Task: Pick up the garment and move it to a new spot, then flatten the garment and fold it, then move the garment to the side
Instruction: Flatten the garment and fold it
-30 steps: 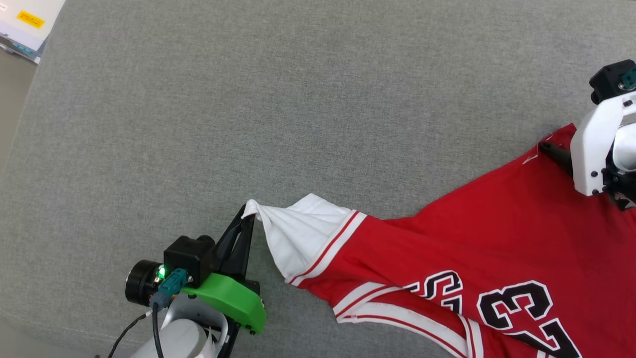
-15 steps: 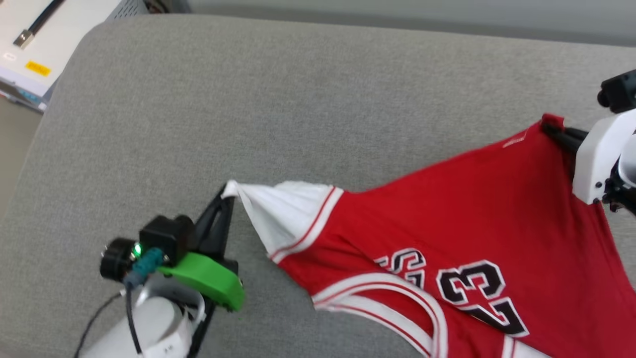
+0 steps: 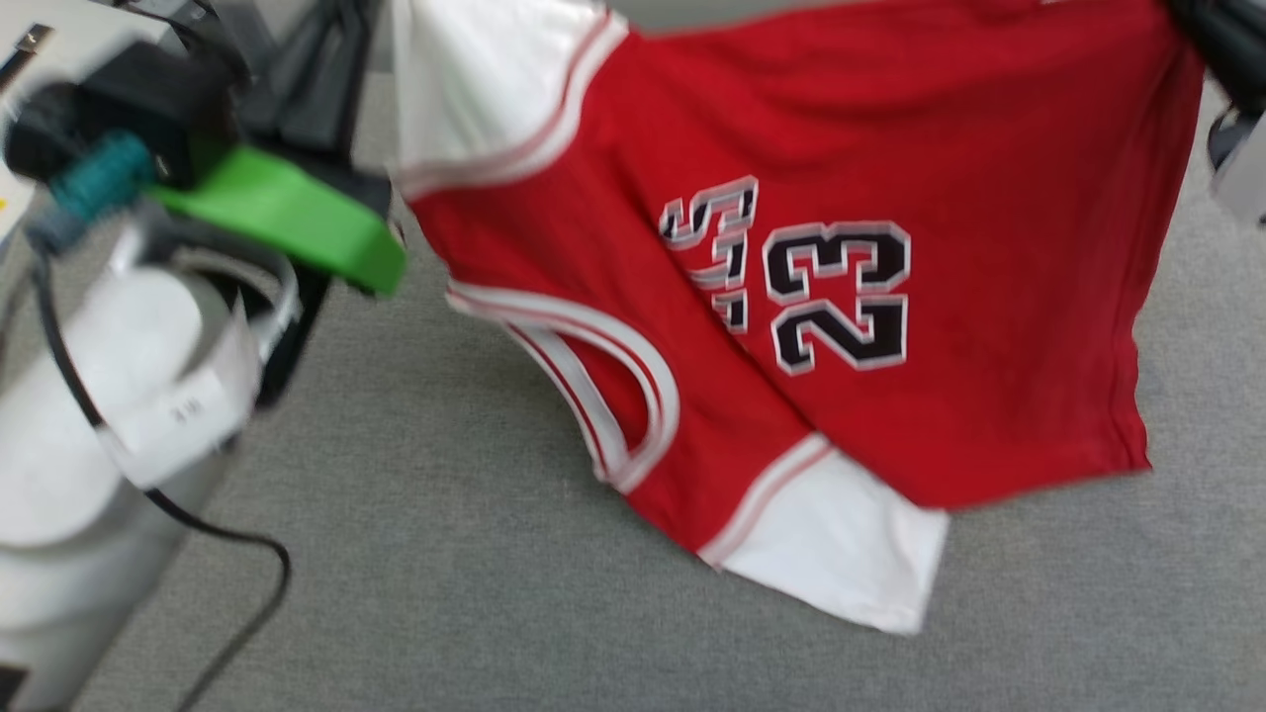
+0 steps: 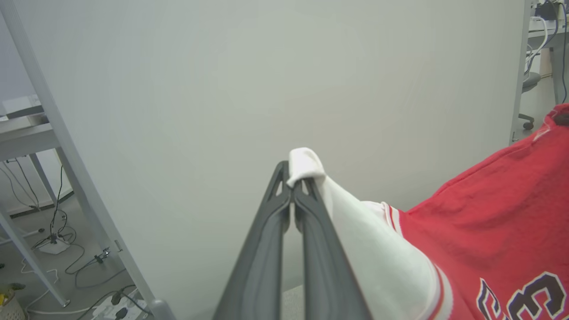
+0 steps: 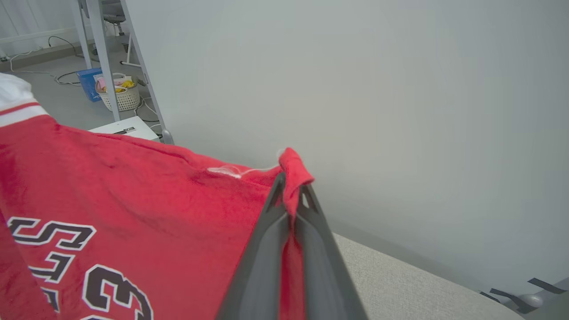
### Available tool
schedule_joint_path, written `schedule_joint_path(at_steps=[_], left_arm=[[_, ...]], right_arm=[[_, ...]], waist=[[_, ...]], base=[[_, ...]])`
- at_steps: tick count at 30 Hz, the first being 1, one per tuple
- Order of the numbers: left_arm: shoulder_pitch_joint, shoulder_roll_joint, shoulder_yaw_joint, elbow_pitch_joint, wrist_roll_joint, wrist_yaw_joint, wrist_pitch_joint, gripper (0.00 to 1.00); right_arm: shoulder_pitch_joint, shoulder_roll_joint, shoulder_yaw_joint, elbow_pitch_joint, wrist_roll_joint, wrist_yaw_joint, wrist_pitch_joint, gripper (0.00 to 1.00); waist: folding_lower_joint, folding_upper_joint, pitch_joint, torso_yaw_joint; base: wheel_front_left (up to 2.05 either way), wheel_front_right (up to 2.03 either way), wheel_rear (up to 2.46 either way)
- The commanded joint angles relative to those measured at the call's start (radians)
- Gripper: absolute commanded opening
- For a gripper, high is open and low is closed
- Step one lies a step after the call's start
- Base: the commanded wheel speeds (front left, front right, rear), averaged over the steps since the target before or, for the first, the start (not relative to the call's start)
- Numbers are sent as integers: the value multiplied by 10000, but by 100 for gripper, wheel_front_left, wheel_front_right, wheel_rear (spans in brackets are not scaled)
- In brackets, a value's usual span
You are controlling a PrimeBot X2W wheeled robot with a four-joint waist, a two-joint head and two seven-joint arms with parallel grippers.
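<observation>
Now the garment (image 3: 989,198) is held up in the air above the grey cushion (image 3: 445,574), and it is stretched between the 2 grippers. The left gripper (image 4: 293,184) is squeezed tight on the tip of a white sleeve (image 4: 355,249). A small fold of white cloth is seen poking out just past its fingertips, and the rest of that sleeve is draped down along the right side of the jaws in the left wrist view. The right gripper (image 5: 290,189) is pinched tight on a red corner of the garment. A little red flap is curled over the tips of its jaws, and the red cloth is spread out to the left of the jaws in the right wrist view. From both pairs of jaws the cloth is hung down like a sheet. The black and white number 23 (image 3: 839,297) is seen on the red part, below and between the 2 pairs of jaws. The other white sleeve (image 3: 841,554) is hung lowest, well apart from both pairs of jaws; whether it is touching the cushion cannot be told. A green part (image 3: 287,213) is seen on the left wrist, behind the jaws. Past both pairs of jaws a plain pale wall (image 4: 266,66) is seen.
</observation>
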Motion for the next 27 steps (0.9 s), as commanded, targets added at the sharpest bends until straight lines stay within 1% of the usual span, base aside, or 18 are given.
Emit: schedule_joint_path(at_steps=[1,5,10,13,16,18,22,27], left_arm=[[-714,48,127,99,162,-160,119,0],[-2730,-74,456,484,167,-552,548,0],[-5319,-39,750,1042,376,-1048,1153,0],[-6983,-98,804,1681,578,-1409,1474,0],[-8632,-323,911,2579,637,-1778,1594,0],[-9470,-431,985,3199,666,-1925,1612,0],[-10827,-567,867,4206,922,-2228,1605,0],[-11228,-658,664,5012,1071,-2395,1370,0]], right_arm=[[-457,157,-185,-77,-210,-4,11,0],[-1749,502,-813,-54,-730,-4,204,0],[-3795,1055,-1429,411,-1490,-4,325,0],[-5147,1340,-1643,923,-1996,-4,379,0],[-6502,1450,-1691,1500,-2510,-4,307,0],[-7314,1503,-1685,1928,-2768,-4,178,0],[-8639,1573,-1436,2754,-3064,-4,-128,0],[-9367,1688,-927,3666,-3088,-4,-534,0]], waist=[[0,0,581,-225],[0,0,1447,-390],[0,0,2588,-568],[0,0,3150,-590],[0,0,3598,-555],[0,0,3793,-531],[0,0,4067,-488],[0,0,4232,-465]], base=[[0,0,0],[0,0,0],[0,0,0],[0,0,0],[0,0,0],[0,0,0],[0,0,0],[0,0,0]])
